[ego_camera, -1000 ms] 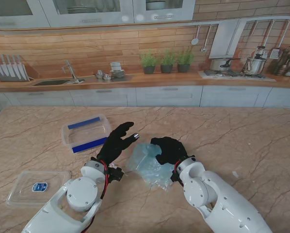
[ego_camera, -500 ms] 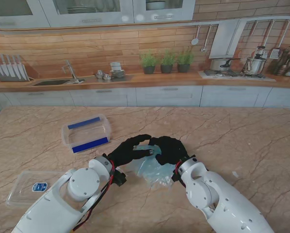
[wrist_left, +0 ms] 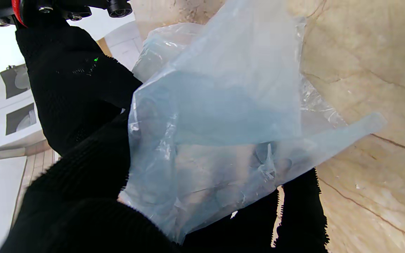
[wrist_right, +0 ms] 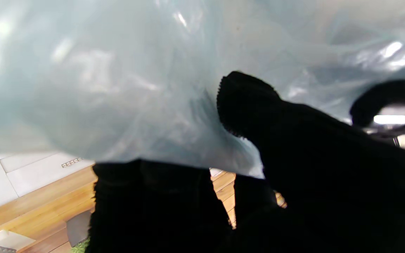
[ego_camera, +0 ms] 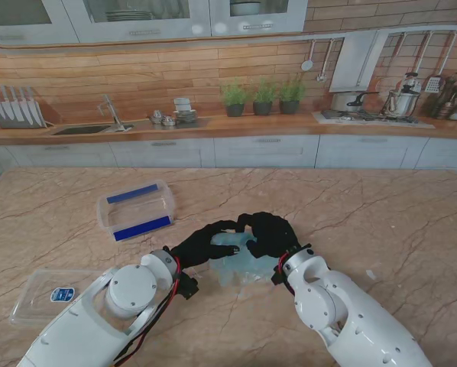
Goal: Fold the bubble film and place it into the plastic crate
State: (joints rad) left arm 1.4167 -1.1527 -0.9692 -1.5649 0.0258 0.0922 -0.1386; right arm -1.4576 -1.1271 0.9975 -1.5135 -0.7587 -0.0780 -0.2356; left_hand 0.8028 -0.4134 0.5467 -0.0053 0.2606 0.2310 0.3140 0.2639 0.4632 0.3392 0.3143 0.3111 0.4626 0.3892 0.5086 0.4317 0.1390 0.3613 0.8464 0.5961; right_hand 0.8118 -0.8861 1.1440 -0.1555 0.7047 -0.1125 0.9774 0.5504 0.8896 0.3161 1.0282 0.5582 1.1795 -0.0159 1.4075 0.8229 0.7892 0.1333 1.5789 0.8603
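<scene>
Both my white arms reach forward from the near corners and meet at the middle of the beige marble worktop [ego_camera: 381, 222]. My black-gloved left hand [ego_camera: 200, 245] lies low, fingers [wrist_left: 83, 91] stretched toward the right and closing over the near-left edge of the crumpled pale-blue translucent bubble film [ego_camera: 238, 260]. My black-gloved right hand [ego_camera: 270, 233] arches over the film's far-right side, fingers [wrist_right: 255, 105] curled down and pinching it; its wrist view is filled with film draped across them. The film sits bunched between both hands on the worktop. Farther left lies a flat clear plastic lid [ego_camera: 56, 294], and beyond it the clear plastic crate with blue strips [ego_camera: 135, 208], well apart from the film.
</scene>
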